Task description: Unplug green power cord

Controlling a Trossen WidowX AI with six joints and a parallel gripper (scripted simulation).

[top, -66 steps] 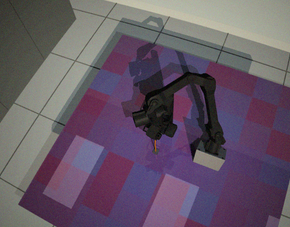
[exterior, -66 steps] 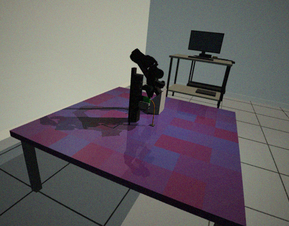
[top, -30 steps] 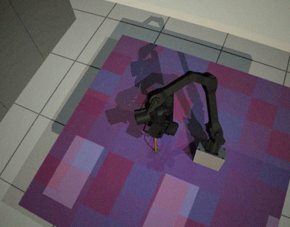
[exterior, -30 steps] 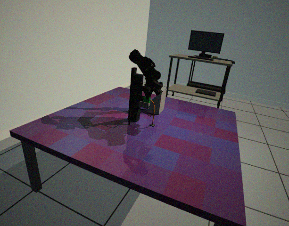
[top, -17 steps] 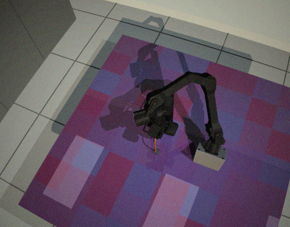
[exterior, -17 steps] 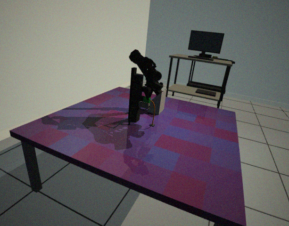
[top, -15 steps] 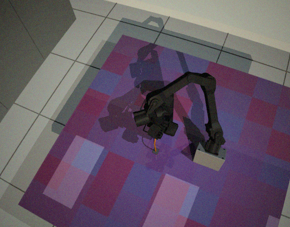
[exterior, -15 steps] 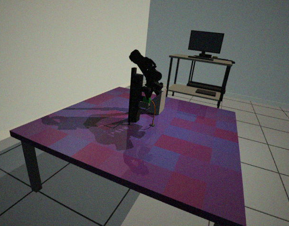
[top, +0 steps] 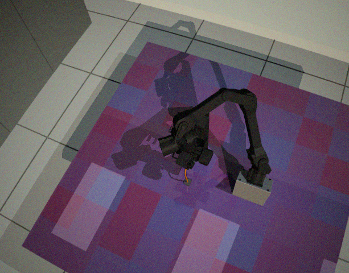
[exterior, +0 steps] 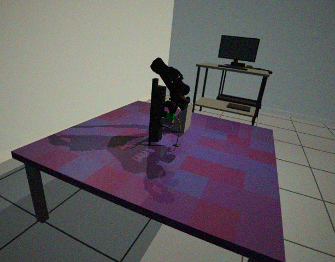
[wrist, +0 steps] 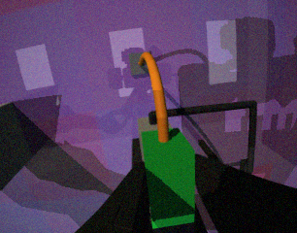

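The green plug (exterior: pixel 169 115) (wrist: pixel 169 177) is between the two dark fingers of my gripper (wrist: pixel 167 166), which is shut on it, one finger along each side. The orange cord (top: pixel 185 174) (exterior: pixel 180 130) (wrist: pixel 159 94) arches from the plug down to a small grey block (top: pixel 187 183) (wrist: pixel 136 65) on the table. A small grey box (exterior: pixel 164 121), which looks like part of the strip, sits just below the plug beside the tall black post. In the wrist view the plug covers most of it. I cannot tell whether the plug's prongs are seated.
The tall black post (exterior: pixel 156 112) stands close beside my hand. A thin black bar frame (wrist: pixel 207 108) is near the fingers in the wrist view. The arm's pale base box (top: pixel 251 192) (exterior: pixel 187 119) stands on the patchwork table (top: pixel 130 220) (exterior: pixel 218 169). A desk with a monitor (exterior: pixel 239 48) is behind.
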